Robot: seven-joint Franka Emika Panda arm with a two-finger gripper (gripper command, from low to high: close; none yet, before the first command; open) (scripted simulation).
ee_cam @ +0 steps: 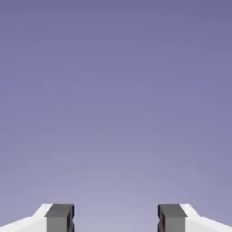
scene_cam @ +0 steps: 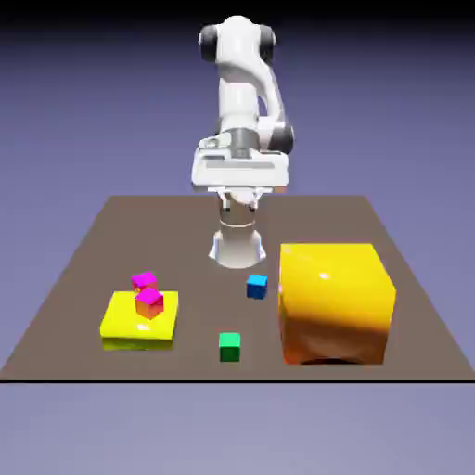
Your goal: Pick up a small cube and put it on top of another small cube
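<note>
Two smooth, glossy yellow blocks (scene_cam: 334, 301): one cube-shaped, one flat.

The far magenta cube (scene_cam: 144, 281) is partly hidden behind the near one (scene_cam: 149, 303); its base cannot be seen.

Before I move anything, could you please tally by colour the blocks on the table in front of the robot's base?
Magenta-topped small cubes: 2
Blue small cube: 1
Green small cube: 1
Flat yellow block: 1
Large yellow-orange block: 1
Total: 6
</note>
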